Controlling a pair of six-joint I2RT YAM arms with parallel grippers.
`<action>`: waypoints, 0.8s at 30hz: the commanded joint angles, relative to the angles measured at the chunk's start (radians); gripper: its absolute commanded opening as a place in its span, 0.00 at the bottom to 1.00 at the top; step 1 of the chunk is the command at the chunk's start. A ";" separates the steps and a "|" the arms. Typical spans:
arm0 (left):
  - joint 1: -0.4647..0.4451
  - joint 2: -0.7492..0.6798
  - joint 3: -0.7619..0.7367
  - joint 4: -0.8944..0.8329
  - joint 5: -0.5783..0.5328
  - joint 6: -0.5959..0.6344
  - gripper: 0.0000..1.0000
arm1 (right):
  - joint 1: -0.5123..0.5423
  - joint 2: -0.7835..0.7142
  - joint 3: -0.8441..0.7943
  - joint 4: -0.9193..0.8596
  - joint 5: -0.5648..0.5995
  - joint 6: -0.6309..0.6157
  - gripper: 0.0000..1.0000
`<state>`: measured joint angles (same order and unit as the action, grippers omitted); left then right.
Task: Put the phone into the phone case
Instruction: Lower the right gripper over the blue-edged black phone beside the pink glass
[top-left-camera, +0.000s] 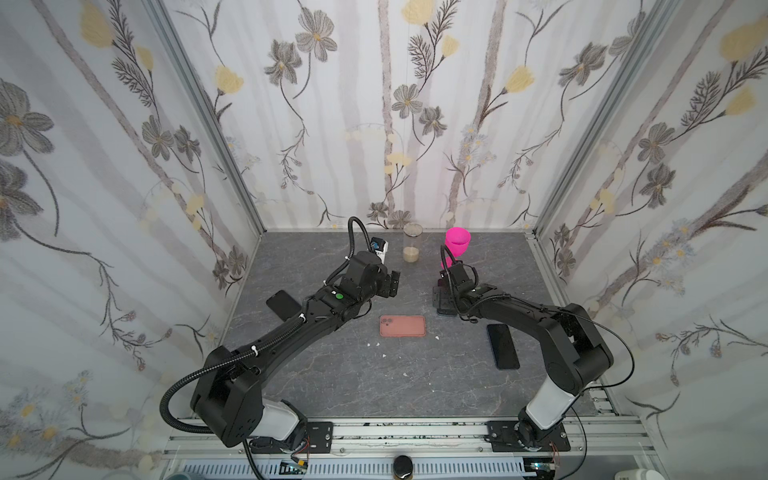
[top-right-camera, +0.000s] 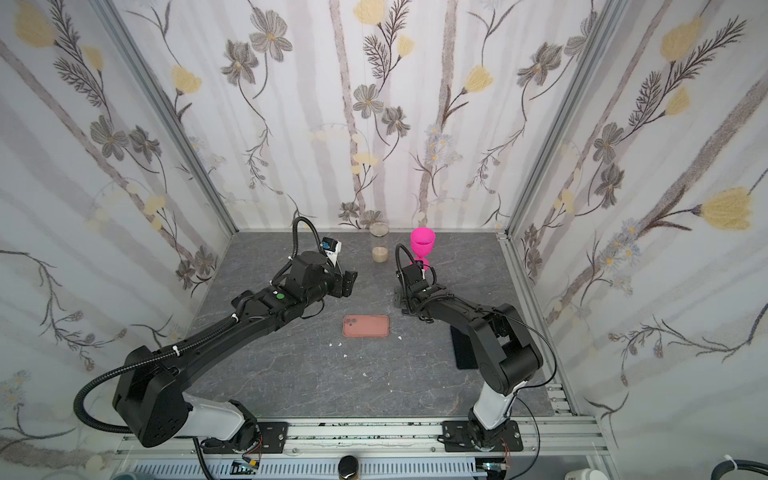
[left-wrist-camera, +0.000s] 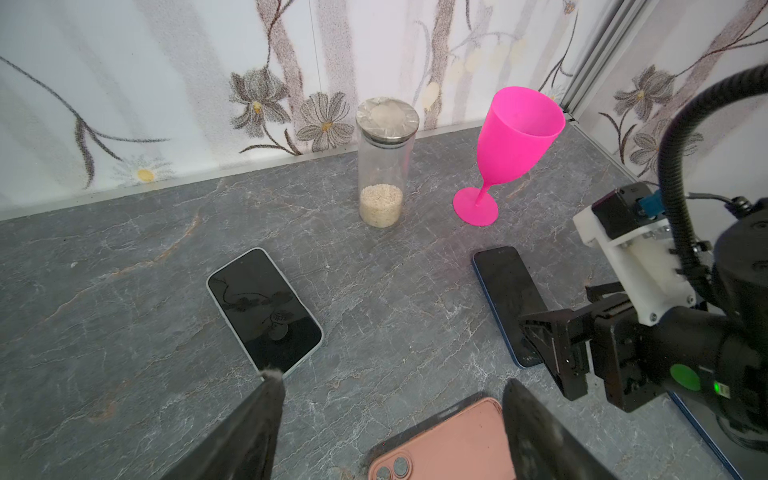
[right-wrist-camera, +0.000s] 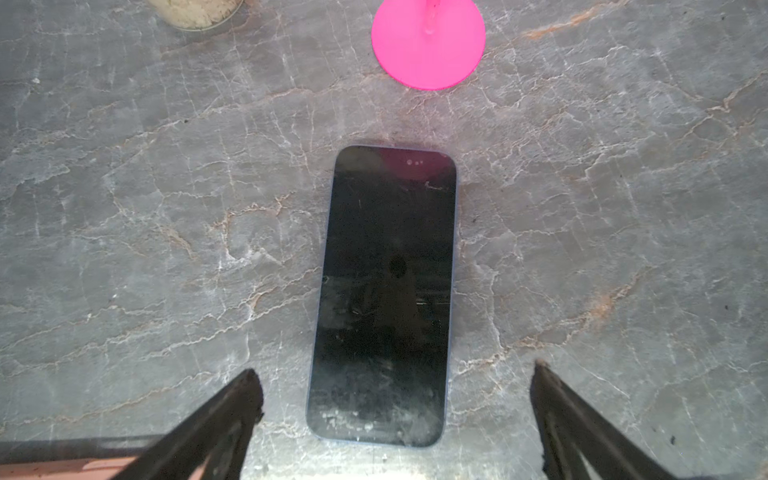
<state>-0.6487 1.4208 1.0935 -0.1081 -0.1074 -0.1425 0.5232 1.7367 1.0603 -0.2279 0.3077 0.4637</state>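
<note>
Right gripper (right-wrist-camera: 395, 370): jaws wide apart, empty, hovering at the blue-edged phone (right-wrist-camera: 386, 291).
Phone's bearing: 12 o'clock along that gripper's reach; long axis 12–6, centred between the jaws.
Phone case (top-left-camera: 402, 325): 8 o'clock from it in a top view, near.
Left gripper (left-wrist-camera: 390, 380): jaws parted, empty, farther off.
Obstacle: pink goblet (right-wrist-camera: 428, 41) near the phone's far end.

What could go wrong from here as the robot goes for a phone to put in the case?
The goblet stands just beyond the phone below the open right hand; a forward slip could tip it. That phone lies flat on the table, so the fingers may slide off its thin edges. Another phone lies nearby; picking the wrong one might not fit the case.
</note>
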 joint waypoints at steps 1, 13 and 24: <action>0.003 0.005 0.014 -0.007 0.003 0.004 0.82 | -0.003 0.029 0.021 -0.004 -0.021 0.015 1.00; 0.004 -0.004 0.011 -0.006 -0.011 0.005 0.82 | -0.005 0.139 0.082 -0.027 -0.055 0.013 1.00; 0.012 -0.003 0.014 -0.008 -0.011 0.007 0.82 | -0.015 0.186 0.101 -0.043 -0.062 0.004 0.96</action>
<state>-0.6407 1.4204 1.0977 -0.1169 -0.1116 -0.1387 0.5110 1.9163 1.1542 -0.2569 0.2417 0.4698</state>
